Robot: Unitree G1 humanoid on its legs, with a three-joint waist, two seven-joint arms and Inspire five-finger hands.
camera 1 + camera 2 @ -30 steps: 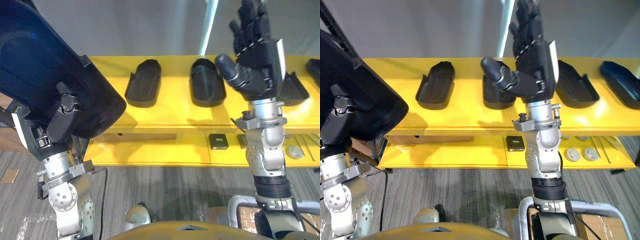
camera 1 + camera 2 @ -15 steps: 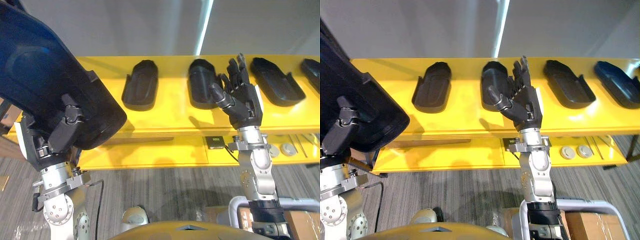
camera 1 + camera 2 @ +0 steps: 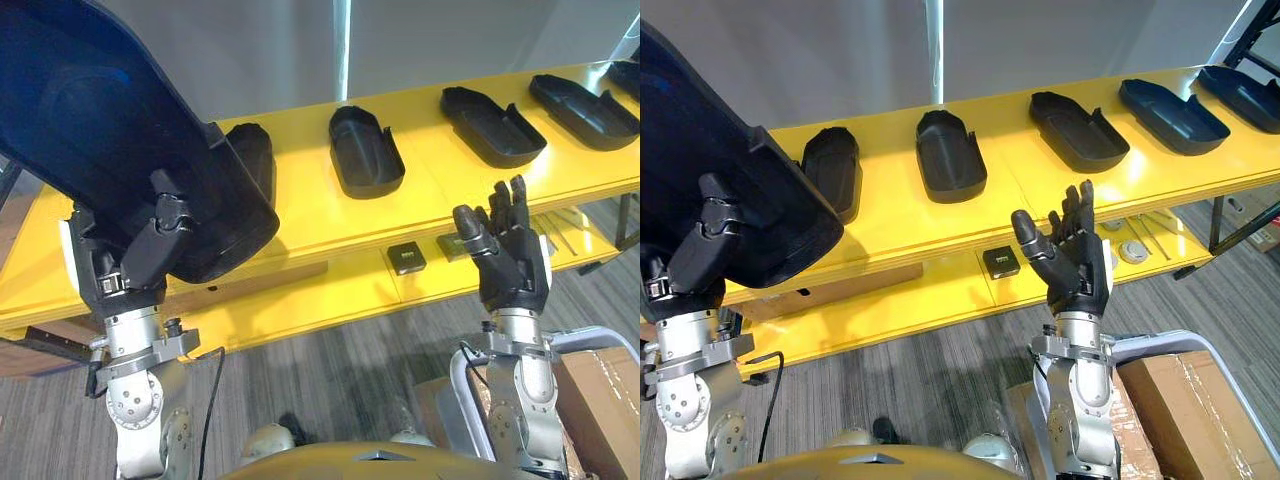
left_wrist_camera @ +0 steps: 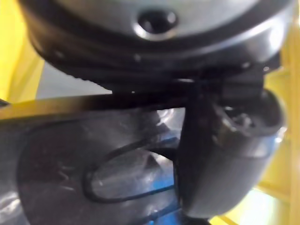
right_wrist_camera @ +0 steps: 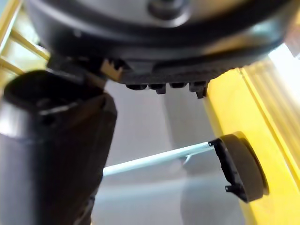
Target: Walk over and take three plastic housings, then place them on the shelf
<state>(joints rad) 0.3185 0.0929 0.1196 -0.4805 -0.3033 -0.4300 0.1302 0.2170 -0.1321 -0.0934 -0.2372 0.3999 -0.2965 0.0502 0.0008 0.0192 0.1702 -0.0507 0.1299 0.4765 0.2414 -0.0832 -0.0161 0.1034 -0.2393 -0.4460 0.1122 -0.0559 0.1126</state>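
My left hand is raised at the left, shut on the rim of a large dark plastic housing that tilts up over it. In the left wrist view the thumb presses on the housing's glossy surface. Several more black housings lie in a row on top of the yellow shelf, among them one in the middle and another to its right. My right hand stands upright in front of the shelf's lower level, open, holding nothing.
On the lower shelf level lie a small black square box and round discs. A cardboard box and a metal tube frame sit on the floor at the lower right. Grey carpet lies before the shelf.
The camera has shifted, so the shelf now runs slanted. My right hand has come down from in front of the shelf top to below its edge, still open. The left hand keeps its housing.
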